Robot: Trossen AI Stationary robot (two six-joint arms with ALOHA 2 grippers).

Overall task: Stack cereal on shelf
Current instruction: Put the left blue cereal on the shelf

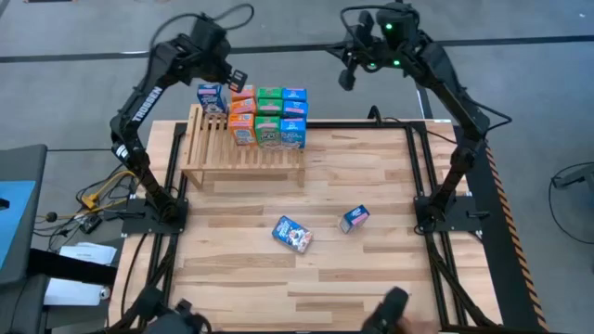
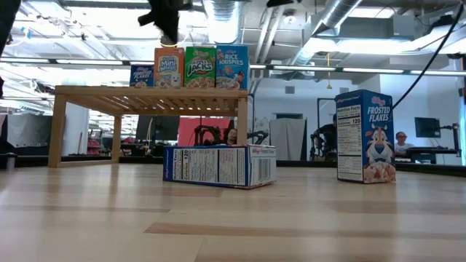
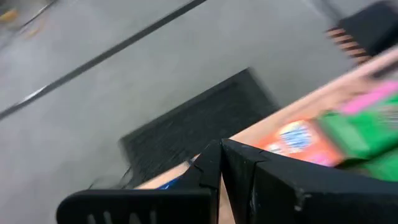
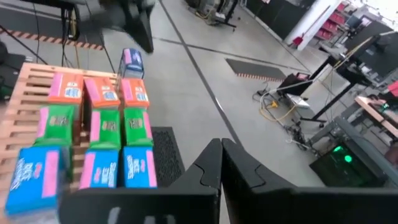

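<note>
From my seat, the right gripper (image 4: 221, 163) showed its two dark fingers pressed together, empty. Beyond them lay the shelf (image 4: 28, 78), slatted light wood, carrying nine cereal boxes (image 4: 102, 127) packed in rows: orange, then green, then blue. One more blue box (image 4: 131, 61) stood just past the orange row. The left arm (image 4: 138, 20) hung blurred above that box.

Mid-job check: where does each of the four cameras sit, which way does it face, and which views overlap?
High: overhead, straight down on the table; both arms, the shelf, two loose Frosted Flakes boxes.
Low: table height, level across toward the room; arms enter from above.
Left wrist: past the shut left gripper at floor and boxes.
Right wrist: past the shut right gripper, raised beyond the table's far edge, at the stacked cereal.
Shared: high, low and right wrist all show the stacked boxes.
</note>
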